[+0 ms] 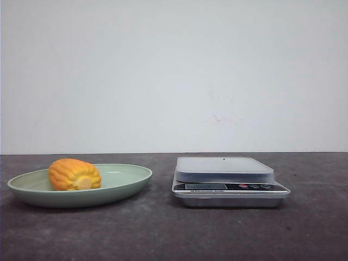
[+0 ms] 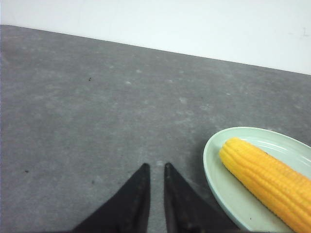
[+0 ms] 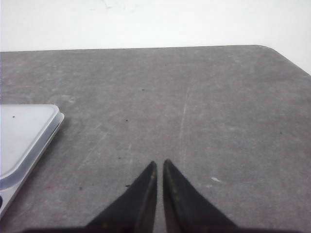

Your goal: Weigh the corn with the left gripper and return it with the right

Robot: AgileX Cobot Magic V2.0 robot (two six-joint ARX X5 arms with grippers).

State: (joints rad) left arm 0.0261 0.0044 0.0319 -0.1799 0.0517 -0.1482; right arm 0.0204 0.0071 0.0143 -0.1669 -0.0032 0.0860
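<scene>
The corn (image 1: 74,174), an orange-yellow cob piece, lies on the green plate (image 1: 125,180) at the left of the front view. It also shows in the left wrist view (image 2: 269,181), lying on the plate (image 2: 221,174). My left gripper (image 2: 156,167) is shut and empty, over bare table beside the plate's rim. My right gripper (image 3: 160,163) is shut and empty, over bare table beside the scale (image 3: 22,138). Neither gripper shows in the front view.
A silver kitchen scale (image 1: 228,181) with a flat pan stands to the right of the plate. The dark grey table (image 1: 163,234) ends at a white wall behind. The table's rounded corner (image 3: 272,51) shows in the right wrist view.
</scene>
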